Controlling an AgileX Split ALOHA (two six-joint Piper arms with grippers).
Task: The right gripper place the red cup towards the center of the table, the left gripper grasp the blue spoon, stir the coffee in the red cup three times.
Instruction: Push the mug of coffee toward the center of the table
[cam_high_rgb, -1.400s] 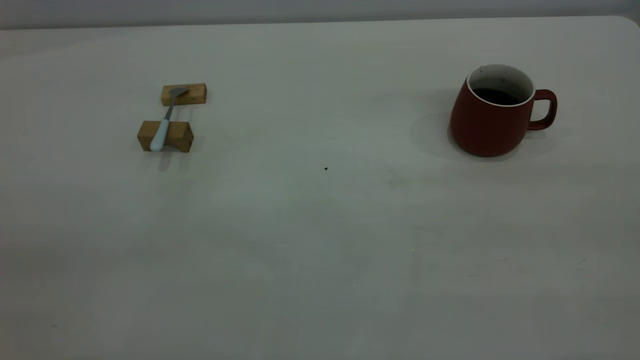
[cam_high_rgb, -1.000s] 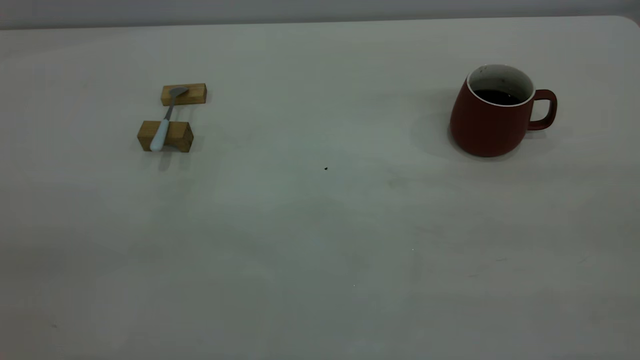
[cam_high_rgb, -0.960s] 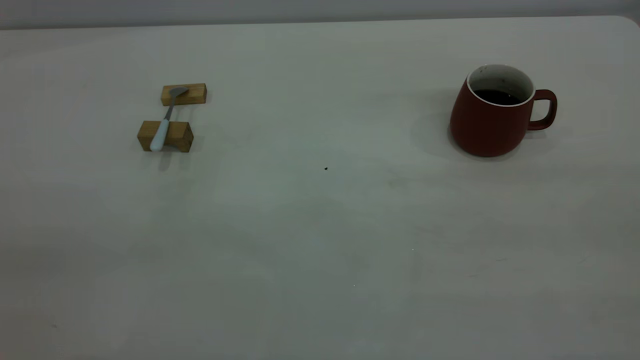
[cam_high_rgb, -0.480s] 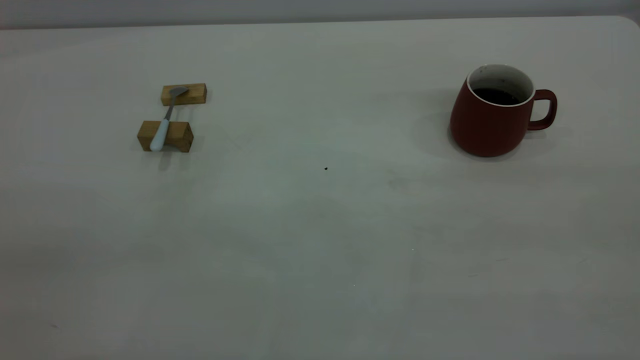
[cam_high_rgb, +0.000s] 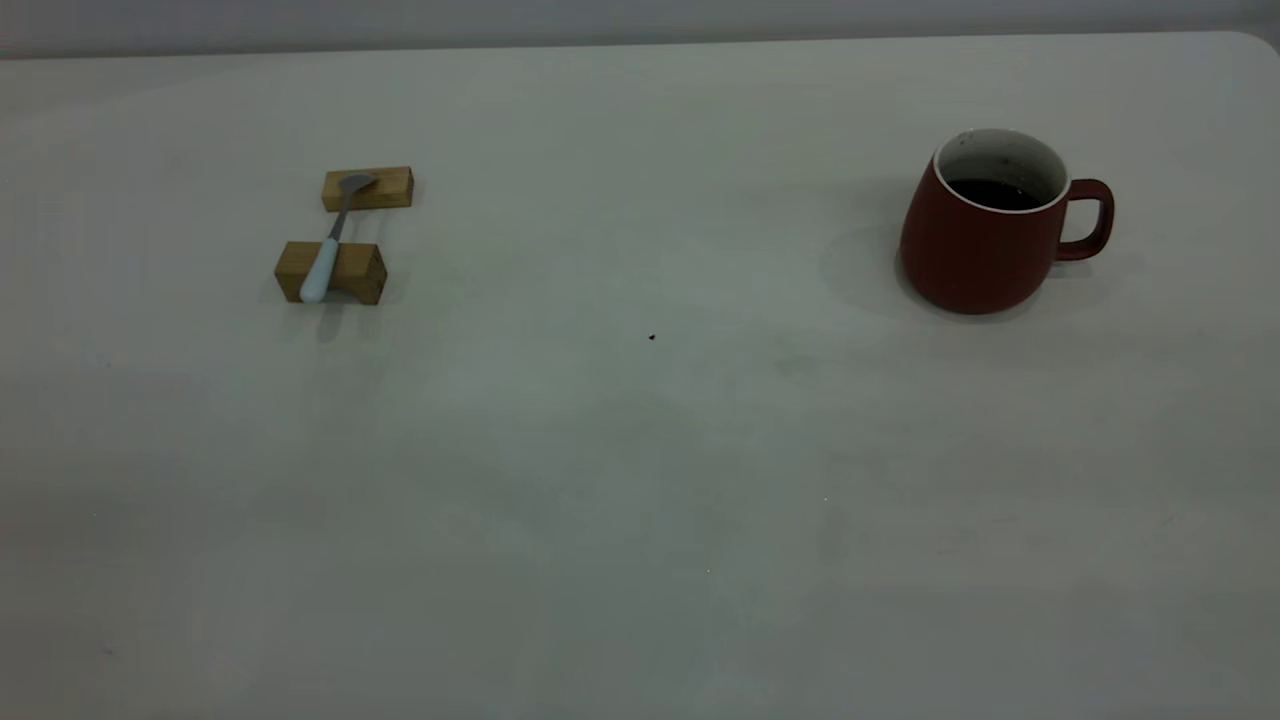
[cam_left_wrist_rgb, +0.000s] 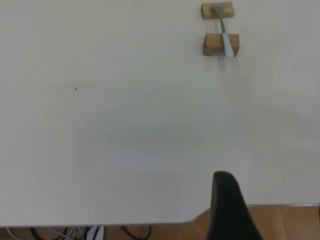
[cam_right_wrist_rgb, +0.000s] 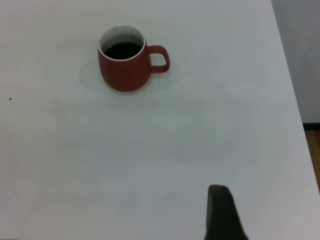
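Note:
The red cup (cam_high_rgb: 985, 225) stands upright at the table's (cam_high_rgb: 640, 480) far right, handle pointing right, with dark coffee (cam_high_rgb: 992, 192) inside. In the right wrist view the red cup (cam_right_wrist_rgb: 125, 60) is well ahead of my right gripper (cam_right_wrist_rgb: 220, 210), which shows only as one dark tip above the table. The blue spoon (cam_high_rgb: 325, 255) lies at the far left across two wooden blocks, bowl on the far one. In the left wrist view the blue spoon (cam_left_wrist_rgb: 225, 37) is far from my left gripper (cam_left_wrist_rgb: 225, 200), one dark tip near the table's edge. Neither gripper shows in the exterior view.
Two tan wooden blocks (cam_high_rgb: 333, 270) (cam_high_rgb: 368, 189) carry the spoon. A tiny black speck (cam_high_rgb: 652, 337) marks the table's middle. The table edge (cam_left_wrist_rgb: 250, 206) with cables and wood floor beyond appears in the left wrist view, and its right edge (cam_right_wrist_rgb: 295, 100) in the right wrist view.

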